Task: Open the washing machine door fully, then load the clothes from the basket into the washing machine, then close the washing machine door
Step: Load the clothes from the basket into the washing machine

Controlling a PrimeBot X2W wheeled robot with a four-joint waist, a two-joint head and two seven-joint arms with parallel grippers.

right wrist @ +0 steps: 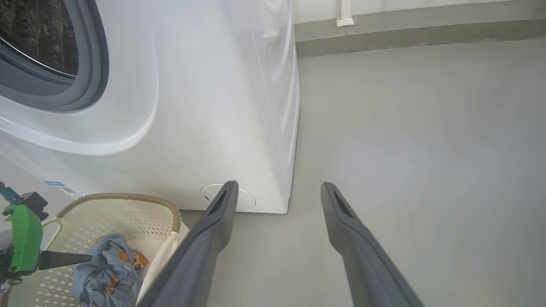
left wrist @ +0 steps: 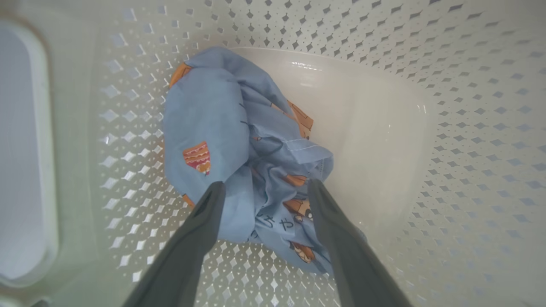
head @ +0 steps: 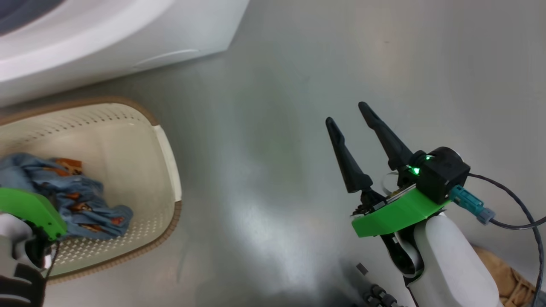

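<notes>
The cream perforated basket point(head: 168, 157) with its brown rim stands on the floor in front of the white washing machine point(right wrist: 192, 106). The light blue printed clothes point(left wrist: 222, 128) lie bunched inside it. My left gripper point(left wrist: 266, 187) is down in the basket, open, its fingers point(left wrist: 200, 230) straddling the near end of the bundle. From the right wrist view it point(right wrist: 87, 257) reaches in over the clothes point(right wrist: 106, 268). My right gripper point(head: 347, 115) hangs open and empty over bare floor, right of the basket. The grey gasket point(right wrist: 91, 81) rings the uncovered drum. The washing machine door is out of view.
Grey floor point(right wrist: 405, 149) stretches to the right of the machine up to a wall skirting point(right wrist: 405, 36). A black cable point(head: 512, 213) trails from my right wrist. A brown object point(head: 507, 277) and small dark parts point(head: 375, 294) lie at the lower right.
</notes>
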